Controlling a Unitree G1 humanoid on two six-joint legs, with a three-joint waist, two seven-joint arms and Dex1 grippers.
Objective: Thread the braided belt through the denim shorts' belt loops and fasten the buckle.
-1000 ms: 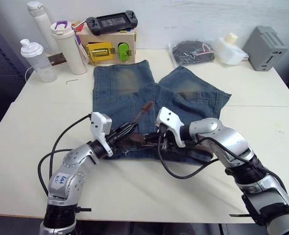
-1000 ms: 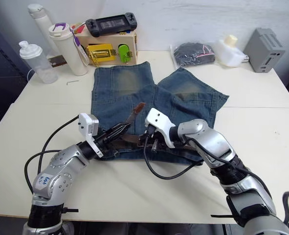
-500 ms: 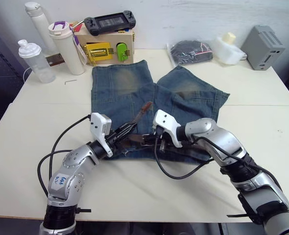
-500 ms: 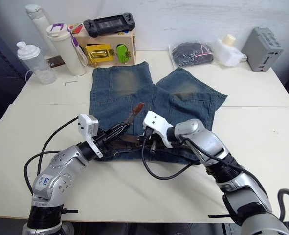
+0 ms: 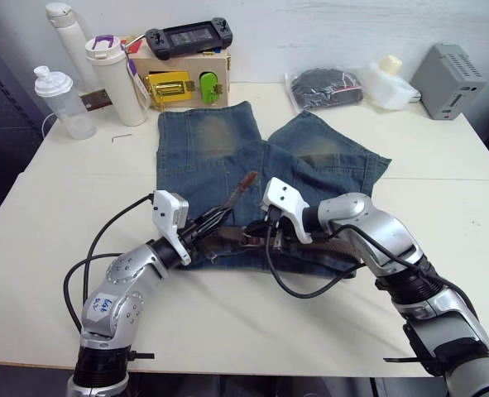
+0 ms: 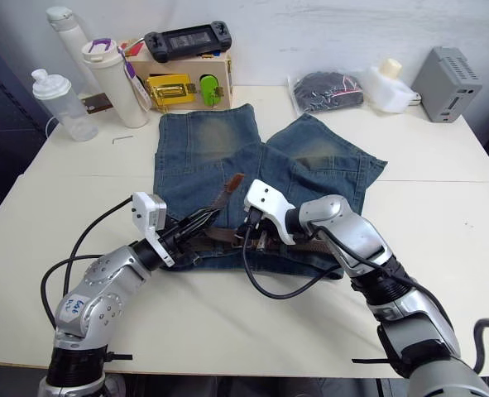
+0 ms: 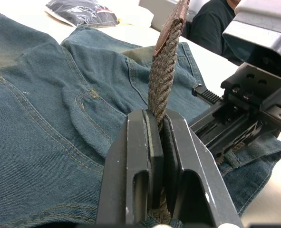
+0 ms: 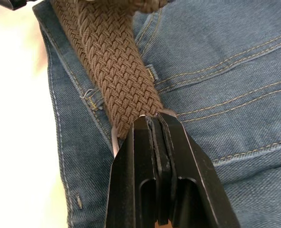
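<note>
The denim shorts (image 5: 211,149) lie flat on the table, waistband nearest me. The braided belt (image 5: 227,236) runs along that waistband, and its brown tip (image 5: 246,184) sticks up over the shorts. My left gripper (image 5: 219,217) is shut on the belt just below the raised tip, as the left wrist view shows (image 7: 159,116). Close to its right, my right gripper (image 5: 261,236) is shut on the belt over the waistband (image 8: 154,118). A thin silver edge of the buckle (image 8: 113,138) shows beside the right fingers. I cannot tell which belt loops the belt passes through.
At the back left stand a clear bottle (image 5: 59,101), a white tumbler (image 5: 117,78) and a wooden box (image 5: 182,76) with a game controller on top. A black bag (image 5: 325,87), a white jug (image 5: 389,83) and a grey box (image 5: 447,81) sit back right. A small hex key (image 5: 122,137) lies left of the shorts.
My right gripper slid slightly toward the left gripper along the waistband. Both grippers keep their hold on the belt.
</note>
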